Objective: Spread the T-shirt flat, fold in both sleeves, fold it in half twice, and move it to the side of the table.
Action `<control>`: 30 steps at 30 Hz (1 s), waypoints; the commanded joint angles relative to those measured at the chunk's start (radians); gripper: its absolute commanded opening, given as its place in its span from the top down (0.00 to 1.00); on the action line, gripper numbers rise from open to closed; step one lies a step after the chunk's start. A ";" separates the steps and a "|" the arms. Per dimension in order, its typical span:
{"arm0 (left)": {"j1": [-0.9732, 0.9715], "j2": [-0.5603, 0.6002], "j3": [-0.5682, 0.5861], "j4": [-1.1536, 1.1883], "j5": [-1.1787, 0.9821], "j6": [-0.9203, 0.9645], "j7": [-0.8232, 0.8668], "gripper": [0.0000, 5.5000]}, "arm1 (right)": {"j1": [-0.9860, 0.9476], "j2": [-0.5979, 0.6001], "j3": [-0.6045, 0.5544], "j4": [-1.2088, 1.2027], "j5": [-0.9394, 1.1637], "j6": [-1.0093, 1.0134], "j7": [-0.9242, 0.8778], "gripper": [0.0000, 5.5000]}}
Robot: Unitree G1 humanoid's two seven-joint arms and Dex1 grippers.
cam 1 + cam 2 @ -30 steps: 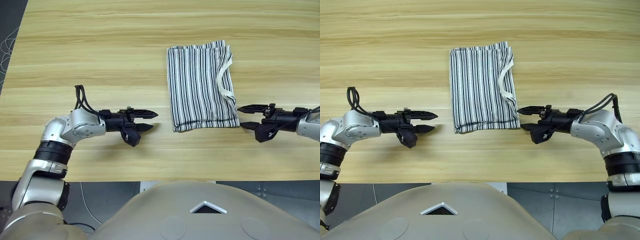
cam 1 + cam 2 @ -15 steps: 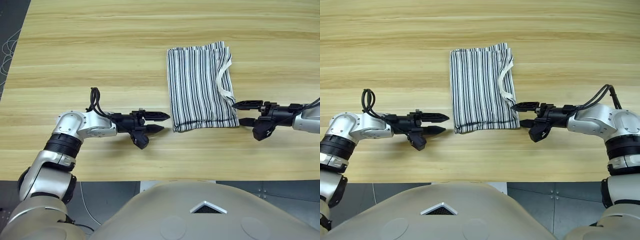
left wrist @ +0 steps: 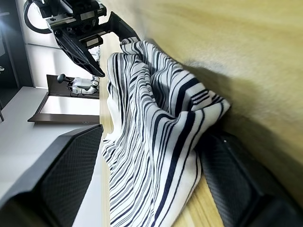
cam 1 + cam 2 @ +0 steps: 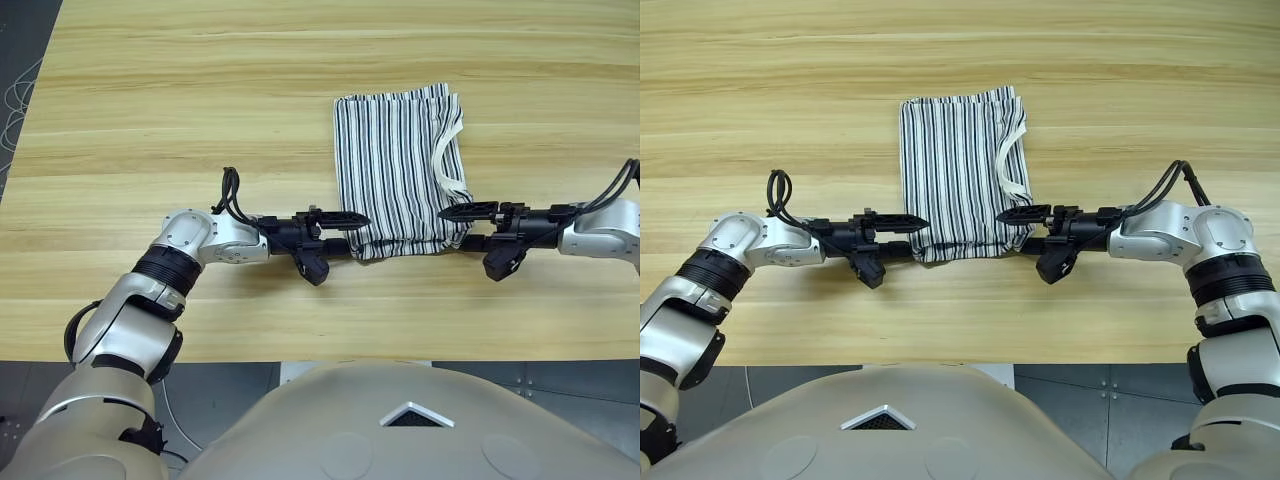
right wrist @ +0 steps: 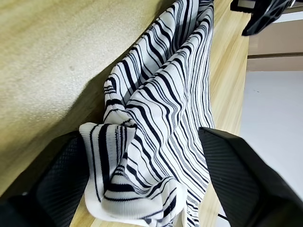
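Left gripper (image 4: 358, 232) sits at the near left corner of the folded striped T-shirt (image 4: 395, 170) on the table (image 4: 200, 100), fingers spread with cloth between them, not pinched yet. The T-shirt's long axis runs straight away from the robot, and its near short edge spans between the two arms, so both are equally close. Right gripper (image 4: 452, 227) mirrors that at the near right corner, also gaping around the fabric.

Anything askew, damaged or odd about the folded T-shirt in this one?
Only slightly: the striped T-shirt's near corners are bunched up where the open left gripper and right gripper straddle them. The rest lies flat and folded on the table; nothing looks damaged.
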 commanded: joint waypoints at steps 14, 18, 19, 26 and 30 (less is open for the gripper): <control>-0.045 0.012 -0.137 0.133 0.032 0.059 -0.020 0.72 | 0.003 0.013 0.130 0.075 -0.070 0.094 0.042 0.79; -0.061 0.017 -0.144 0.137 0.005 0.032 -0.026 0.80 | -0.009 0.019 0.140 0.067 -0.048 0.093 0.055 0.93; -0.064 0.017 -0.147 0.137 0.003 0.028 -0.026 0.83 | -0.012 0.021 0.143 0.066 -0.045 0.093 0.058 0.97; -0.089 0.009 -0.173 0.169 -0.032 -0.002 -0.096 0.98 | -0.065 0.046 0.147 0.050 0.013 0.090 0.125 0.98; -0.083 0.016 -0.181 0.175 -0.056 0.002 -0.131 0.98 | -0.068 0.047 0.142 0.039 0.025 0.095 0.143 0.98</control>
